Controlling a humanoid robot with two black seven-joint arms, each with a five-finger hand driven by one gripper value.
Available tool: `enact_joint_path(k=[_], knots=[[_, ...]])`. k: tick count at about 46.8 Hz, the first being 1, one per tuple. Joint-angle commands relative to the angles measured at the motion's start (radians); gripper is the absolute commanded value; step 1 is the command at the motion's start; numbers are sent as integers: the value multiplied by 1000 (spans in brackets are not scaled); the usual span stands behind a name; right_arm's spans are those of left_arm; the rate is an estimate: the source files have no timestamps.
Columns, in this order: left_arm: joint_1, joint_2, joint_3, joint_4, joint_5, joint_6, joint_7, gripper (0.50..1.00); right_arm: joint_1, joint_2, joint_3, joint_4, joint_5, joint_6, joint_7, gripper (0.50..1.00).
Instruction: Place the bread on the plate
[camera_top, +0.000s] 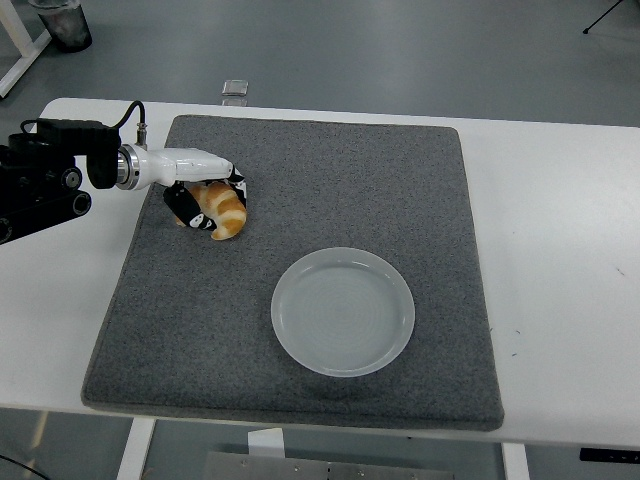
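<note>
A golden-brown bread roll (225, 211) is held in my left hand (207, 200) over the left part of the grey mat (300, 270). The hand's fingers curl around the bread from above and below, and it sits slightly above the mat. A round translucent white plate (343, 311) lies empty on the mat, to the right of and nearer than the bread. My right hand is out of view.
The mat covers most of the white table (560, 260). A small clear object (236, 89) lies past the table's far edge. My left arm (50, 180) comes in over the table's left edge.
</note>
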Motion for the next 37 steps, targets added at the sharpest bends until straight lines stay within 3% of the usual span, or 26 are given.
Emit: enact_joint_path(k=[1, 20, 37], knots=[[-2, 0, -1, -2, -6, 2, 0, 500, 0, 0, 0, 0, 0, 0, 0, 952], [-48, 18, -150, -18, -55, -11, 0, 500, 0, 0, 0, 0, -1, 0, 0, 954], [-198, 81, -242, -19, -172, -127, 0, 500, 0, 0, 0, 1, 0, 0, 0, 952]])
